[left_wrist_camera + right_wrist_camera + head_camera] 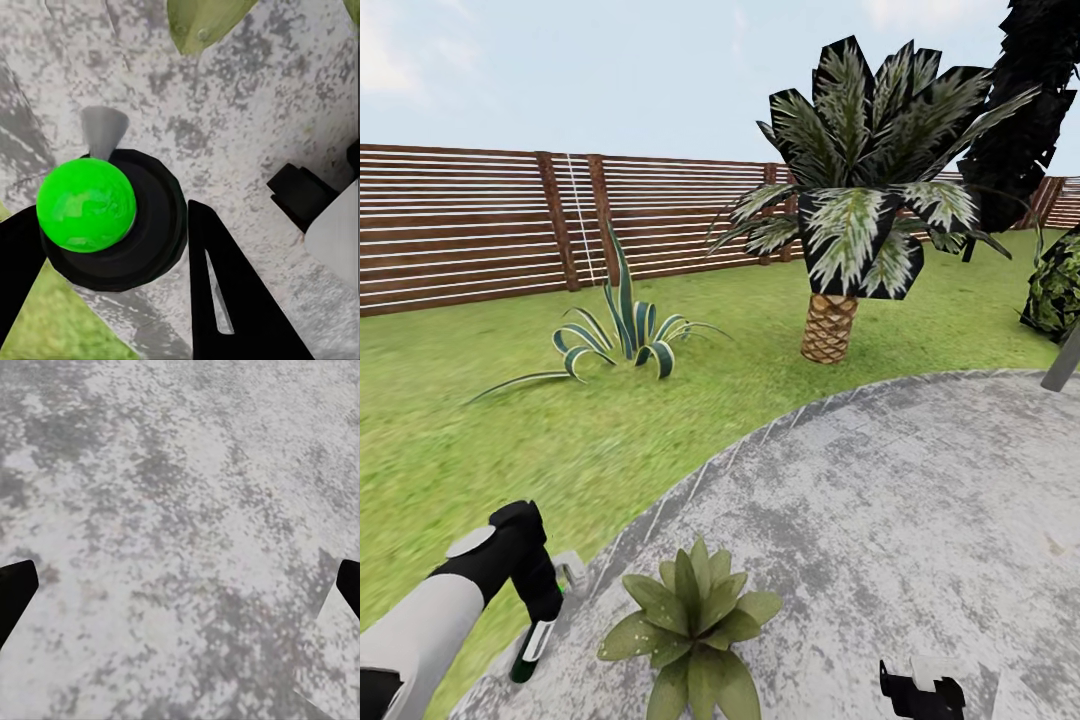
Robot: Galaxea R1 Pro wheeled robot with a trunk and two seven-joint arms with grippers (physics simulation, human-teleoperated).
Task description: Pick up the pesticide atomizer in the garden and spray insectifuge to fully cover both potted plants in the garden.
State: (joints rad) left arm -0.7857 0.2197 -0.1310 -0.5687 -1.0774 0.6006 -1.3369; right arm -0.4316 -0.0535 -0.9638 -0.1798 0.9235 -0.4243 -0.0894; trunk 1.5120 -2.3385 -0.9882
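Clearly, in the head view, the potted plant point(695, 618) sits on the paved round point(920, 520) close to its curved edge with the lawn point(510, 420), and everything else is placed from it. Just beside the plant, on the lawn side, the left gripper point(532, 640) hangs downward with the pesticide atomizer point(528, 650) between its fingers, a green and white tip showing below the black wrist. Well beyond the plant stand a striped agave point(622, 335), a palm point(850, 230) and the slatted fence point(460, 225). On the plant's other side, at the picture's lower edge, the right gripper point(920, 690) shows as a dark block. In the left wrist view, 2 black fingers point(225, 292) flank the atomizer's black collar and bright green cap point(86, 204), closed on it; a plant leaf point(202, 22) lies near the nozzle side. The bottle looks rigid, light and smooth, so slippery; I judge the collar under the cap the safest hold. In the right wrist view, the 2 fingertips point(15, 589) stand wide apart over bare mottled paving, holding nothing.
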